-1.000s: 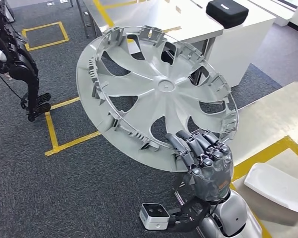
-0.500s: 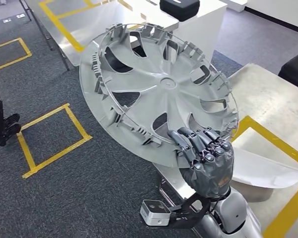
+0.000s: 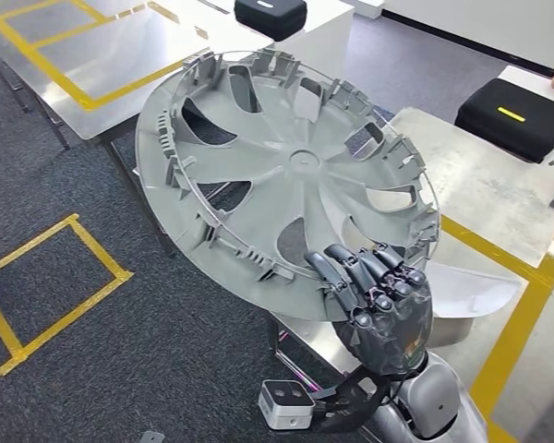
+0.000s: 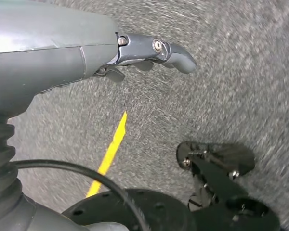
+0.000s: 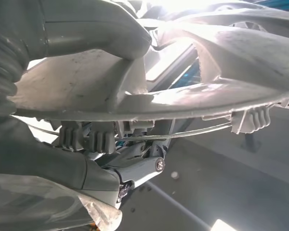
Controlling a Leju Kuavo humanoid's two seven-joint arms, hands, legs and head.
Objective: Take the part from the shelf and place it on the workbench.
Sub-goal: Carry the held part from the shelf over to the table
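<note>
Our right hand (image 3: 386, 309) grips the near rim of the grey wheel cover (image 3: 288, 175), which we hold tilted above the metal workbench (image 3: 469, 180) edge. A white part (image 3: 469, 286) and a black case (image 3: 514, 115) lie beyond. Our left hand (image 4: 99, 48) hangs over carpet, fingers extended, holding nothing.

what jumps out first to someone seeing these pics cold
The big grey wheel cover dominates the head view, tilted with its ribbed inner side up, gripped at its near rim by the right hand. Beyond it stand steel workbenches with yellow tape, and black cases at the far right and top.
</note>
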